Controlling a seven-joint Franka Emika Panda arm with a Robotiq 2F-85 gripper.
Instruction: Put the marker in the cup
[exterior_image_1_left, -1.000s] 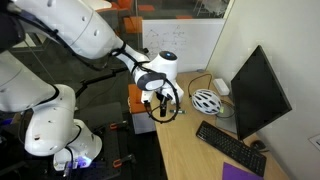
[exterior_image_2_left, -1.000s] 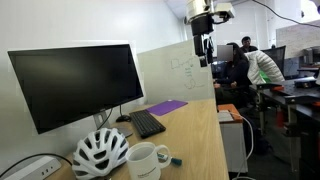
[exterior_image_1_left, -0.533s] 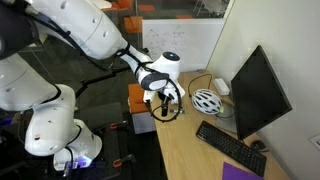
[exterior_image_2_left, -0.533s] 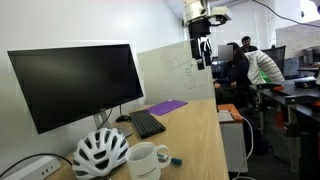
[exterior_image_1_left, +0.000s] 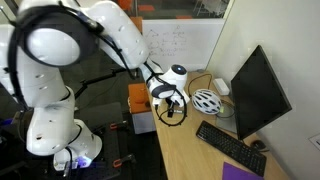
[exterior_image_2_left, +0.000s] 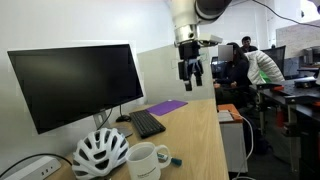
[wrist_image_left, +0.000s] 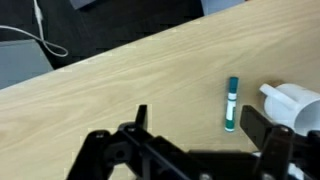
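So the end effector (exterior_image_2_left: 190, 72) hangs in the air over the wooden tabletop (exterior_image_2_left: 200, 140), fingers spread wide with nothing between them. The marker (wrist_image_left: 232, 103), teal cap and all, lies flat on the tabletop just beside the white cup (wrist_image_left: 293, 100), not in it. In an exterior view the cup (exterior_image_2_left: 147, 160) sits next to a white bike helmet (exterior_image_2_left: 100, 152), in front of the monitor (exterior_image_2_left: 75, 82).
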